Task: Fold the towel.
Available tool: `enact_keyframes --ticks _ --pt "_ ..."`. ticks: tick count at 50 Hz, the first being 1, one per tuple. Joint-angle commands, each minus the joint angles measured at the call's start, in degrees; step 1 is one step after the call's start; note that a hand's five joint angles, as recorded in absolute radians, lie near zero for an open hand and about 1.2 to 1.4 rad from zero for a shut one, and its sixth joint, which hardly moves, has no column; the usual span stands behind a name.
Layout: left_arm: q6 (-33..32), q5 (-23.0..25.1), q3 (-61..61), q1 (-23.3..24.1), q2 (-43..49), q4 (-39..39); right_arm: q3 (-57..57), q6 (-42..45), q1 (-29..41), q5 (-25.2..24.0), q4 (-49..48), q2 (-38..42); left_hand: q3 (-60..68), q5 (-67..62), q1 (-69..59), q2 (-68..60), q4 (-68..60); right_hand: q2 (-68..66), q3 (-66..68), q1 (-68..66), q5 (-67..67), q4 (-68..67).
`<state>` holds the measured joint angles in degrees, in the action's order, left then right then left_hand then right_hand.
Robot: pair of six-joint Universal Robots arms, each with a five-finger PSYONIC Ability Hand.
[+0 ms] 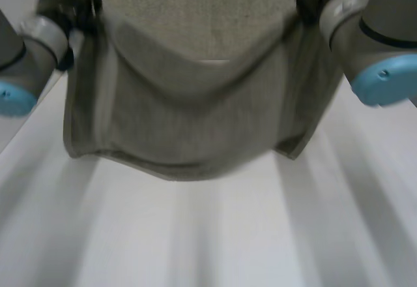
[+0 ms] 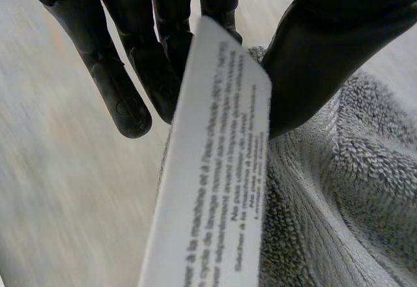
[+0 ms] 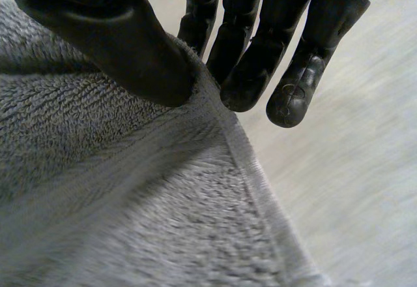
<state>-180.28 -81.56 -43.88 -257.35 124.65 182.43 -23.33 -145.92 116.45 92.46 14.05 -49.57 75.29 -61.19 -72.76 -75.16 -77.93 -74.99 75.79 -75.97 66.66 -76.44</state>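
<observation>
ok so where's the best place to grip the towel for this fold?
The two top corners, one hand from each outer side, in a pinch. The towel sags between them, so corner pinches keep it spread. The left hand has the corner by the care label, the right hand the hemmed edge.

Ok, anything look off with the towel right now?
Only the care label: it juts out from the towel edge, between thumb and fingers of the left robot hand. The right robot hand pinches a plain edge.
</observation>
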Motion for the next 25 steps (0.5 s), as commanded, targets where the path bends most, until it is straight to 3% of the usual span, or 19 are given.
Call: enact_keyframes --ticks 1,6,8,12,14,16,21,25 --pt "6.8 -5.8 9.5 0.6 -1.2 19.1 -2.2 -9.1 0.1 1.1 -23.3 -6.2 4.7 -8.8 -7.2 -4.8 -2.1 -5.0 4.2 -4.0 3.3 -3.6" --pt "12.4 -5.6 4.3 -0.3 -3.7 28.3 -11.1 -12.5 -1.3 -1.0 -26.3 -9.4 4.7 -8.8 -7.2 -4.8 -2.1 -5.0 4.2 -4.0 3.3 -3.6" --pt "15.5 -4.8 -4.1 -1.0 -5.2 33.8 -14.2 -12.5 -1.4 -2.3 -26.1 -10.0 4.7 -8.8 -7.2 -4.8 -2.1 -5.0 4.2 -4.0 3.3 -3.6" --pt "16.0 -2.0 -12.3 -2.7 -6.1 35.5 -26.0 -13.0 -1.5 -7.5 -24.7 -12.8 4.7 -8.8 -7.2 -4.8 -2.1 -5.0 4.2 -4.0 3.3 -3.6" --pt "16.0 0.6 -16.8 -3.7 -6.3 35.6 -30.8 -13.0 -1.7 -9.5 -25.0 -14.5 4.7 -8.8 -7.2 -4.8 -2.1 -5.0 4.2 -4.0 3.3 -3.6" --pt "15.7 6.3 -25.5 -5.3 -6.8 36.0 -35.0 -13.0 -2.1 -11.5 -25.2 -15.9 4.7 -8.8 -7.2 -4.8 -2.1 -5.0 4.2 -4.0 3.3 -3.6" --pt "15.5 13.4 -37.1 -8.0 -7.7 36.3 -49.1 -12.5 -4.7 -18.2 -24.7 -18.4 4.7 -8.8 -7.2 -4.8 -2.1 -5.0 4.2 -4.0 3.3 -3.6" --pt "15.0 17.6 -45.3 -9.7 -8.8 36.3 -55.2 -11.9 -5.0 -18.5 -24.6 -18.5 4.7 -8.8 -7.2 -4.8 -2.1 -5.0 4.2 -4.0 3.3 -3.6"
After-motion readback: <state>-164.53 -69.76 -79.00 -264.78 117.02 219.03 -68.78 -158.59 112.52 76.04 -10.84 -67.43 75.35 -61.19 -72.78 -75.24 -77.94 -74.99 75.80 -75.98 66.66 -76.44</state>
